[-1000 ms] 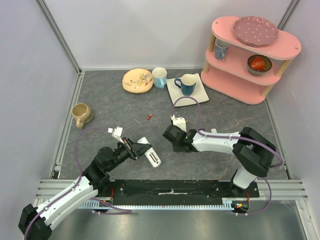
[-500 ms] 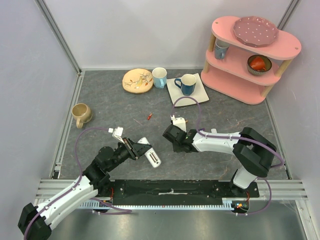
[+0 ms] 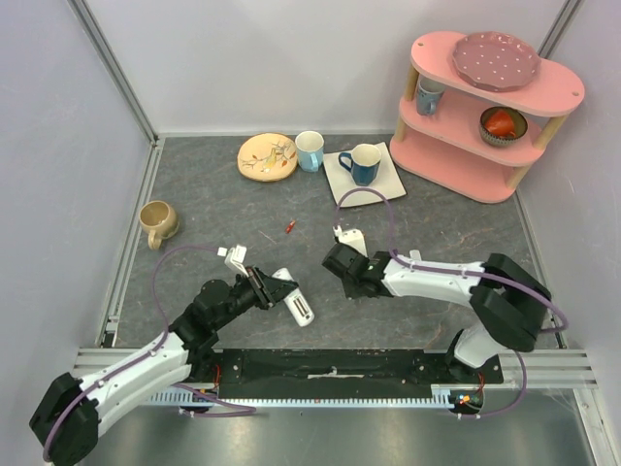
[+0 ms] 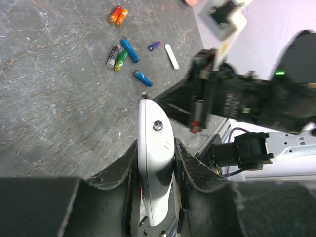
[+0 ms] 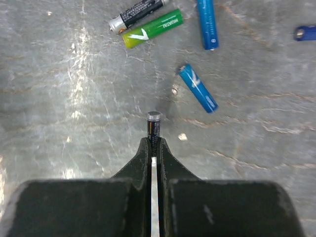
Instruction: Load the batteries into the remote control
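My left gripper [image 3: 277, 291] is shut on the white remote control [image 3: 294, 300] and holds it edge-up off the table; in the left wrist view the remote [image 4: 155, 163] stands between the fingers [image 4: 190, 165]. My right gripper [image 3: 345, 270] is shut on a dark battery [image 5: 153, 126] that sticks out past its tips, above the table to the right of the remote. Loose batteries lie beyond it: a black one [image 5: 136, 14], a green one [image 5: 153, 27], two blue ones [image 5: 197, 88], a small purple one [image 5: 306, 33]. An orange-red pair [image 4: 117, 14] lies farther off.
A small white cover piece [image 4: 172, 56] lies near the batteries. A tan mug [image 3: 157, 221] stands at the left. A plate [image 3: 267, 155], a light blue cup [image 3: 310, 149] and a blue mug [image 3: 361, 163] on a white tray stand at the back. A pink shelf [image 3: 490, 107] fills the back right.
The right arm has shifted slightly to the right and nearer, now shut on the dark battery. The left arm has edged down a little with the remote.
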Action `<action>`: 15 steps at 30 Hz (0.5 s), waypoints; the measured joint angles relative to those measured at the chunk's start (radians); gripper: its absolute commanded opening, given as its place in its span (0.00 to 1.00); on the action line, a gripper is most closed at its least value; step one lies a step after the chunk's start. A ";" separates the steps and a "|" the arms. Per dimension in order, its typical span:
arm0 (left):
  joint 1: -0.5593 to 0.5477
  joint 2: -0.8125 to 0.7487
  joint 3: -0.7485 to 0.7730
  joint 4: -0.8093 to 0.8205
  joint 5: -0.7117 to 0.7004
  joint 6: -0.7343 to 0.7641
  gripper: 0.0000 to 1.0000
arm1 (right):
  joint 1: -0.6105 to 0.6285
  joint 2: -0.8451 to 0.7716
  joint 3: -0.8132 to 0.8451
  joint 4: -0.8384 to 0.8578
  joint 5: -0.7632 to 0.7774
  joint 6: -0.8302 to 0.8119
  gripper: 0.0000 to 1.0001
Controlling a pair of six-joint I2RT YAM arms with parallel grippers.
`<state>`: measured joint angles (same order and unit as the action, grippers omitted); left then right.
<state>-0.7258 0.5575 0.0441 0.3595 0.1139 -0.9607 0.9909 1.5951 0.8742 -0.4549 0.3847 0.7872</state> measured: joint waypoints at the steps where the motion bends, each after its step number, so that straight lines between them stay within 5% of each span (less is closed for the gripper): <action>1: 0.000 0.040 0.000 0.024 0.001 0.000 0.02 | 0.000 -0.032 0.000 -0.031 -0.002 -0.018 0.00; 15: 0.000 0.401 -0.001 0.473 0.000 -0.077 0.02 | -0.001 -0.360 0.168 -0.254 -0.181 -0.290 0.00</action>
<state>-0.7258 0.9581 0.0433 0.8326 0.1139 -1.0378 0.9901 1.2346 1.0420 -0.7094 0.2039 0.4976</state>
